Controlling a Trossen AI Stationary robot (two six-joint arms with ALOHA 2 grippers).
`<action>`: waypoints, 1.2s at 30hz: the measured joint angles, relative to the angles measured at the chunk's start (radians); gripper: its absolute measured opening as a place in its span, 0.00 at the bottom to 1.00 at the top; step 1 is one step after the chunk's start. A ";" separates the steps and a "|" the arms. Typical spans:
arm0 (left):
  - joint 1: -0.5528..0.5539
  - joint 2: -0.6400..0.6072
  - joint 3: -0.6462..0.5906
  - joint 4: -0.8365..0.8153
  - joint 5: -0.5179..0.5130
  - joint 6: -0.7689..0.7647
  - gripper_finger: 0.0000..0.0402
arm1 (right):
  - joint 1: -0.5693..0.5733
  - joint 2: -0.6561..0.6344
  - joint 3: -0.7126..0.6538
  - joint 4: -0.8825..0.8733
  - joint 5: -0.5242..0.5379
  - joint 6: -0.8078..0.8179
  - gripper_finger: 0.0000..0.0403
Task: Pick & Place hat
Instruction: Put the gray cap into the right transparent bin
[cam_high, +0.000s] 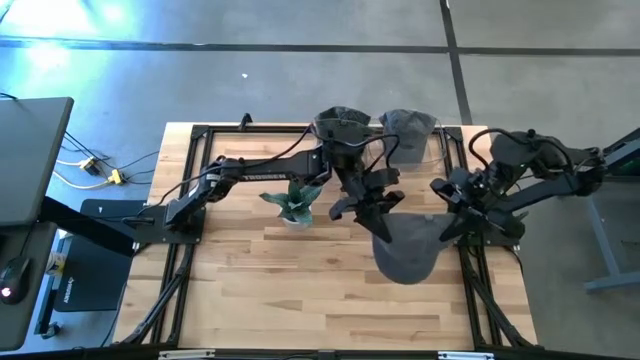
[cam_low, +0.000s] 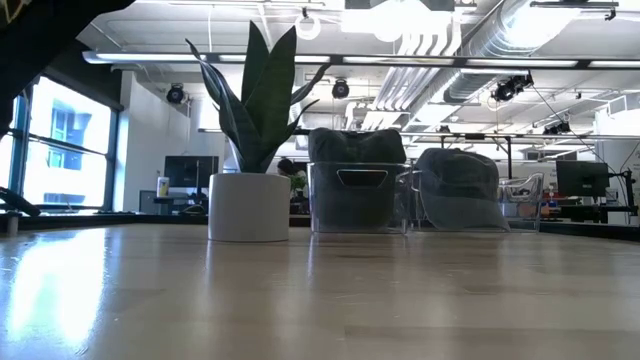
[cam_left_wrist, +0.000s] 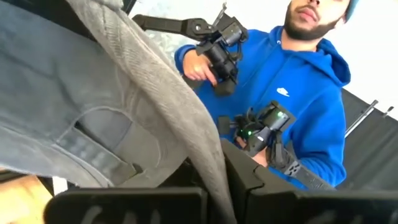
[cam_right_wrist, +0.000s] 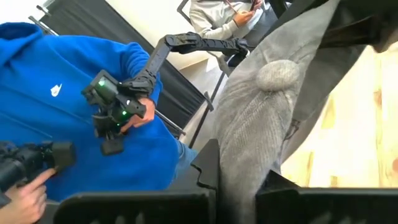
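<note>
A grey hat (cam_high: 408, 252) hangs in the air over the right half of the table, between my two grippers. My left gripper (cam_high: 378, 222) reaches in from the table's left and is shut on the hat's left side. My right gripper (cam_high: 447, 228) comes from the right and is shut on its right side. The left wrist view shows the hat's inside (cam_left_wrist: 93, 124). The right wrist view shows its crown with the top button (cam_right_wrist: 277, 74). The low view shows neither the hat nor a gripper. My left gripper pinches a fold of the hat's grey cloth (cam_left_wrist: 208, 155) between its two fingers, coming in about level from the table's left. The hat's inside faces the camera. The hat is lifted clear of the table. My right gripper pinches the crown's cloth (cam_right_wrist: 239, 155), a little way from the top button, between its two fingers. It comes from the table's right, slanting slightly down. The hat hangs clear of the table.
A potted plant (cam_high: 295, 205) stands left of the hat, under the left arm. Two clear bins at the far edge hold a dark hat (cam_high: 340, 125) and a grey hat (cam_high: 408, 125). A person in a blue hoodie (cam_left_wrist: 292, 106) stands beyond the table. Bare wood lies near the front edge.
</note>
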 joint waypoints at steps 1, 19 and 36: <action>0.000 0.000 0.000 0.008 0.000 -0.001 0.04 | 0.000 0.001 0.000 0.000 -0.002 -0.010 0.01; 0.032 0.000 0.000 0.035 -0.010 0.034 0.00 | -0.067 0.117 0.000 0.046 -0.354 -0.197 0.46; -0.013 0.000 0.000 0.221 0.024 -0.063 0.00 | -0.105 0.126 0.000 -0.189 -0.438 -0.462 0.41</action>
